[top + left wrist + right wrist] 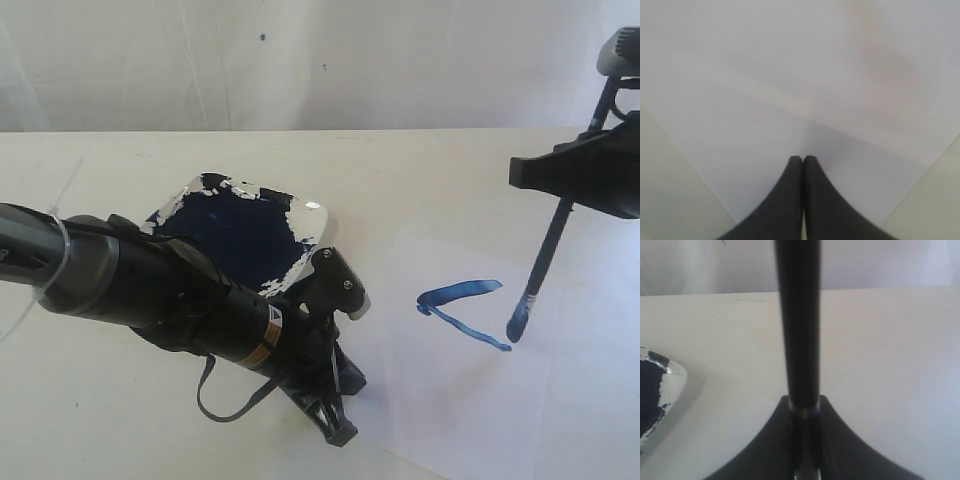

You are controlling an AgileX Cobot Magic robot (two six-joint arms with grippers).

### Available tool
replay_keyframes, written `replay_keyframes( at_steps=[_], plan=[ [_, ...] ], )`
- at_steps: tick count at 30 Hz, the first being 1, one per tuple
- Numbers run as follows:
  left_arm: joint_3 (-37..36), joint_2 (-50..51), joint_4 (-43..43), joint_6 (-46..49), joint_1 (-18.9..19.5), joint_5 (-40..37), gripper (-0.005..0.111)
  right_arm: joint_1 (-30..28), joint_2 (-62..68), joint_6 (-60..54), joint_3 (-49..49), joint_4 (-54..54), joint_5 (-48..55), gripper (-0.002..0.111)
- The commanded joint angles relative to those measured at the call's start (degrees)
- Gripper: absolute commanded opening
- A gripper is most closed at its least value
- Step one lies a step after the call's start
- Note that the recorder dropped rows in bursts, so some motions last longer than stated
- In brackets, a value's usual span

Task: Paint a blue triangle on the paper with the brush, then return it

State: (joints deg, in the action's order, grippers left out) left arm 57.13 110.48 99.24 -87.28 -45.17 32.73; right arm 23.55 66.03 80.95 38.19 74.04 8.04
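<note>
- The right hand (565, 188) is closed tight on the upper handle of the thin black-handled brush (545, 255). In the right wrist view we see the shaft clamped between its fingers. We judge that this high grip keeps the hand clear of wet paint.
- The brush slopes down to the plain white square paper (450, 400), with its blue-stained tip at the end of the lower stroke. We cannot tell whether the tip touches the sheet.
- The blue triangle (458, 303) sits near the middle of the paper and is incomplete. Two mid-blue strokes meet at one corner, and the third side is missing. We judge the closing stroke to be the step in hand.
- The left hand (802, 161) is closed and holds nothing. Its fingertips are together and appear to rest on the paper near one corner. We judge that this pins the thin sheet against brush drag.
- The white rounded-square dish (312, 214) of dark navy paint sits on the cream surface (450, 170) near the paper, close enough for reloading the brush.
</note>
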Motion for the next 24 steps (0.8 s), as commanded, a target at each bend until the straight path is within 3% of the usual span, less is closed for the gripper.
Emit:
replay_keyframes(
  at_steps=[1,8,12,18,24],
  plan=[
    [0.24,-0.08,0.7,0.13,-0.25,0.22,0.0,-0.06,-0.37,-0.93,1.7,1.28,-4.17,0.0],
    [0.24,-0.08,0.7,0.13,-0.25,0.22,0.0,-0.16,0.83,1.5,4.69,0.4,2.31,0.0],
    [0.24,-0.08,0.7,0.13,-0.25,0.22,0.0,-0.16,2.31,16.01,5.77,7.71,13.67,0.0],
    [0.24,-0.08,0.7,0.13,-0.25,0.22,0.0,-0.16,5.82,39.64,5.77,25.91,15.44,0.0],
    [0.24,-0.08,0.7,0.13,-0.25,0.22,0.0,-0.16,11.02,39.64,7.43,25.91,14.73,0.0]
  ],
)
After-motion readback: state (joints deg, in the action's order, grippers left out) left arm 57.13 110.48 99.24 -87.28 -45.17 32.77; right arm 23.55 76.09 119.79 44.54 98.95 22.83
